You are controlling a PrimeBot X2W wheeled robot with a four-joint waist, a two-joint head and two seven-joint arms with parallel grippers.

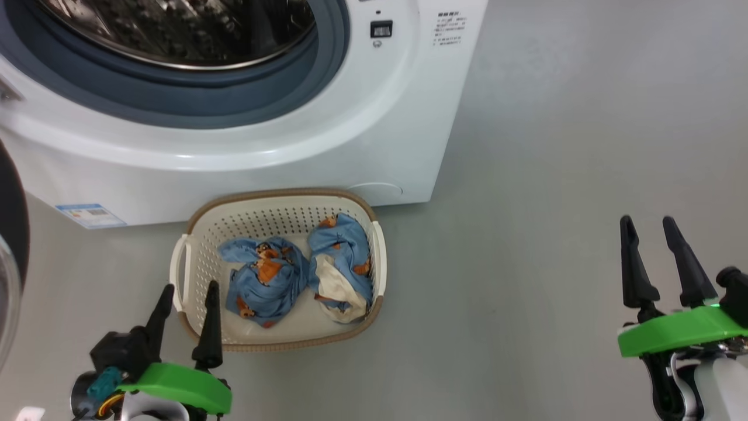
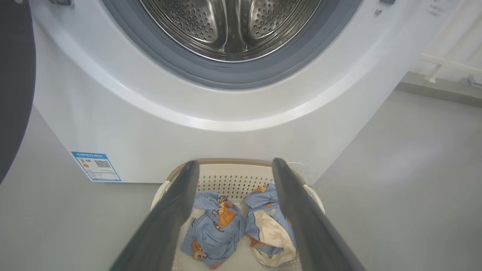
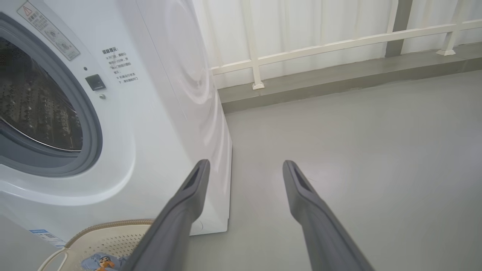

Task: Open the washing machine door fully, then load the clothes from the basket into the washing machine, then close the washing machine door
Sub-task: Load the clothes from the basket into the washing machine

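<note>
The white washing machine (image 1: pixel 245 146) stands with its steel drum (image 2: pixel 229 26) exposed. Its door (image 1: pixel 11 234) is swung wide at the far left edge, black ring and glass showing. On the floor before the machine sits the cream basket (image 1: pixel 193 234) holding the clothes: two light-blue bundles (image 1: pixel 266 280) (image 1: pixel 342 266) with orange prints. My left gripper (image 1: pixel 190 289) hovers open over the basket's near left corner, nothing between its fingers. In the left wrist view the clothes (image 2: pixel 216 231) lie beyond the fingers (image 2: pixel 169 218). My right gripper (image 1: pixel 647 223) stands open and empty over bare floor, well right of the basket.
Grey floor (image 1: pixel 555 175) stretches to the right of the machine. A white railing (image 3: pixel 339 45) on a raised kerb runs along the back. A blue label (image 1: pixel 90 214) is stuck on the machine's lower left corner.
</note>
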